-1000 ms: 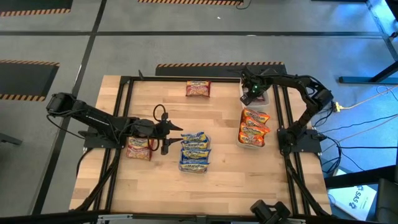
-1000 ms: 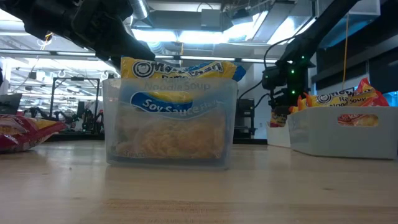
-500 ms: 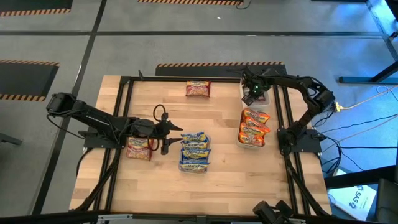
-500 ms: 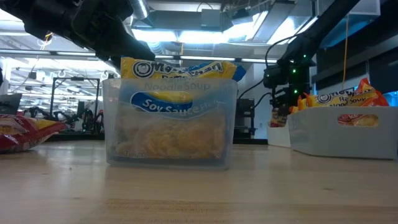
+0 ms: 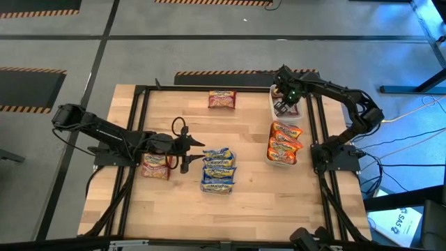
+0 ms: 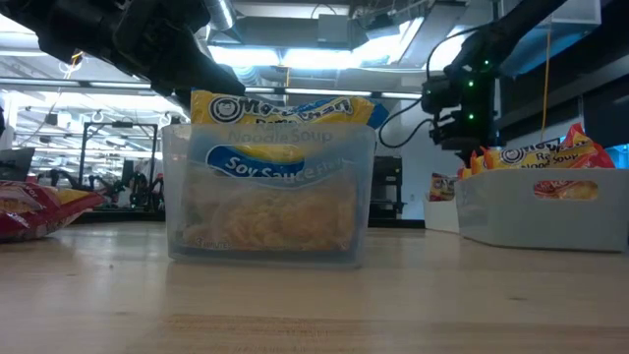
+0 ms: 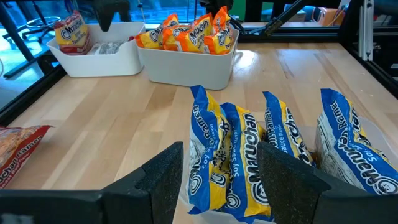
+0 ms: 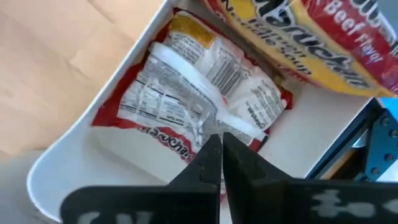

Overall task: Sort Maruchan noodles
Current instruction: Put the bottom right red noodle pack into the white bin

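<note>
Blue-and-yellow Maruchan packets (image 5: 217,169) stand on edge in a clear container (image 6: 265,197) at mid table. My left gripper (image 5: 195,153) stands open just left of them, its fingers level and touching nothing (image 7: 221,180). Orange packets (image 5: 284,141) fill a white bin at the right. Behind it a second white bin (image 8: 74,155) holds dark red packets (image 8: 199,106); one lies flat with its back up. My right gripper (image 8: 216,155) hangs shut above that packet, pointing down and clear of it. Loose dark red packets (image 5: 156,168) lie at the far edge (image 5: 221,100) and under my left arm.
A black frame rail (image 5: 139,125) runs along each side of the wooden table. The two white bins stand close together at the right, against the right rail. Bare wood lies between the blue packets and the bins, and along the near edge.
My right gripper has risen straight up above the far white bin, staying pointed down. The dark red packet below it has stayed in the bin.
</note>
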Available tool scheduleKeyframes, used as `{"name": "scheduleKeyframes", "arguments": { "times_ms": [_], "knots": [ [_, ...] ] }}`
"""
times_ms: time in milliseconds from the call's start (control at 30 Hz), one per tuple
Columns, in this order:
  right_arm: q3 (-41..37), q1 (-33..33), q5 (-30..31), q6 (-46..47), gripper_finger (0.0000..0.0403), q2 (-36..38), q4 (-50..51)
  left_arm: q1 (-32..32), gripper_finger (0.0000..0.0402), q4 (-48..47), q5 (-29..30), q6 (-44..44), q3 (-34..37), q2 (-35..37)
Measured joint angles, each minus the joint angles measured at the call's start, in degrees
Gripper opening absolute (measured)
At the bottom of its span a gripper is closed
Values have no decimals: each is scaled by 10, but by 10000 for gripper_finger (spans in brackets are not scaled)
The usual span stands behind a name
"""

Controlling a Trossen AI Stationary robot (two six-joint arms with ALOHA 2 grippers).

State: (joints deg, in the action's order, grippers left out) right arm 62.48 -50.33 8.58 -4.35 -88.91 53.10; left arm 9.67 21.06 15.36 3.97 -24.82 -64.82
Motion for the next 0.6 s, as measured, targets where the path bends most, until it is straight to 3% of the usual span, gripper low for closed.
{"name": "scheduleKeyframes", "arguments": {
  "times_ms": [133, 233, 400, 600],
  "knots": [
    [-4, 0, -12, 43, 9, 0, 22, 0, 198, 0, 0, 0, 0, 0],
    [-4, 0, -28, 63, 48, 1, 30, 0, 198, 0, 0, 0, 0, 0],
    [-4, 0, -52, 72, 176, -4, 31, 0, 198, 0, 0, 0, 0, 0],
    [-4, 0, -31, 106, 339, -49, 44, 0, 198, 0, 0, 0, 0, 0]
  ]
}}
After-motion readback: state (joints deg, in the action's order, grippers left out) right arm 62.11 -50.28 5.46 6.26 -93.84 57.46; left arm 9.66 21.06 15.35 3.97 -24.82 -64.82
